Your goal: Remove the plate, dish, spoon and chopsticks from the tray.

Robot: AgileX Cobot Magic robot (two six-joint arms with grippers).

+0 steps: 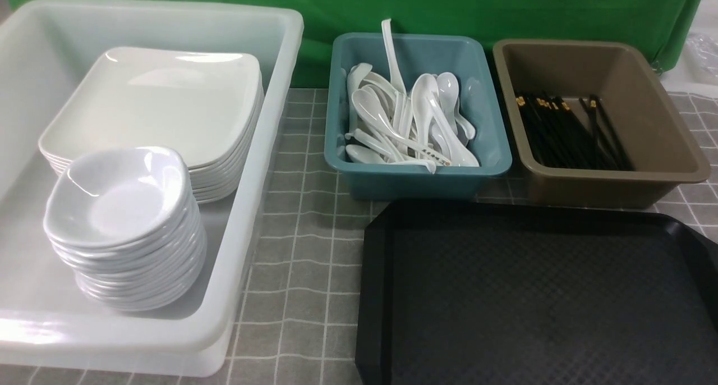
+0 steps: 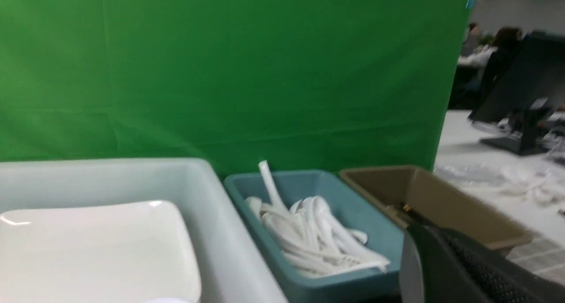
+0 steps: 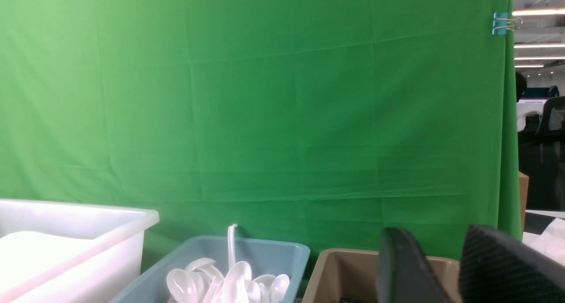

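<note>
Tray (image 1: 538, 295): bare, tableware sorted into bins by kind.
Right gripper (image 3: 446, 272): jaws parted, holding nothing.
Left gripper (image 2: 446, 267): jaws shut, holding nothing.

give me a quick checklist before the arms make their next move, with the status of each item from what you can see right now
1. Tray cleared of tableware: ok as far as the front view reaches; its near edge is cut off.
2. Marked spoon in the teal bin: ok, lying on the plain spoons.
3. Chopsticks in the brown bin: ok.
4. Plate and dish stacked in the white tub: ok.
5. Right gripper empty: ok, fingers apart with only a gap between them.
6. Left gripper state: shut, holding nothing.
</note>
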